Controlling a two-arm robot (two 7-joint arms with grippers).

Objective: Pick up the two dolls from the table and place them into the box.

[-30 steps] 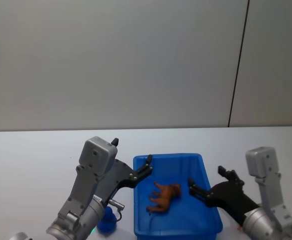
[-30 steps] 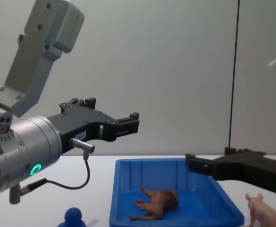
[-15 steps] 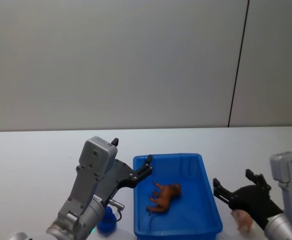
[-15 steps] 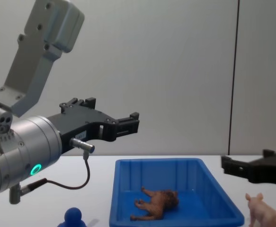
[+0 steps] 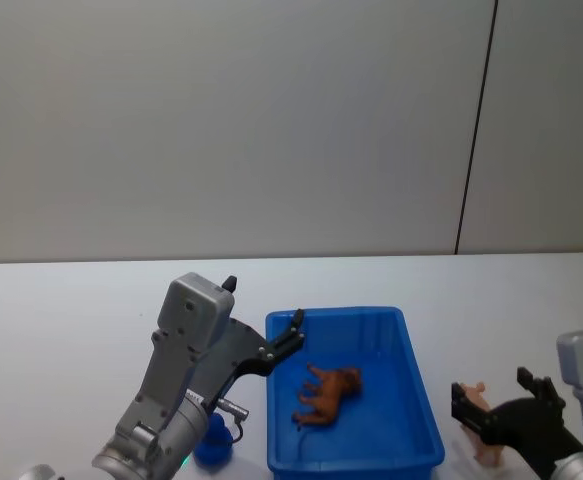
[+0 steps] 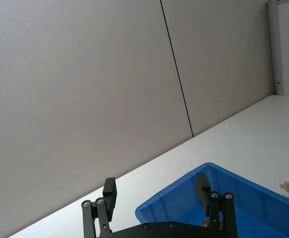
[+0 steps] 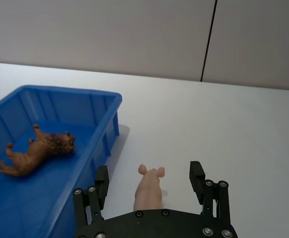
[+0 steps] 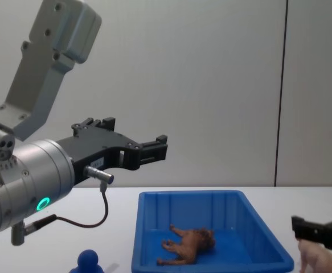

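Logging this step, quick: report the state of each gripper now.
Left gripper: open, empty, above the box's left edge.
Right gripper: open, empty, just over the pink pig on the table.

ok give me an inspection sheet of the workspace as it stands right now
surface: plain white tabletop, nothing spilled on it
job's things: bright blue plastic bin holds the brown four-legged toy animal, lying on its side; pale pink toy pig on the table right of the bin; dark blue round-headed figure on the table left of it
clutter: nothing seen
grippers: left gripper open, raised by the bin's left rim; right gripper open, fingers either side of the pig
cables: black cable looped under the left wrist
surroundings: grey wall
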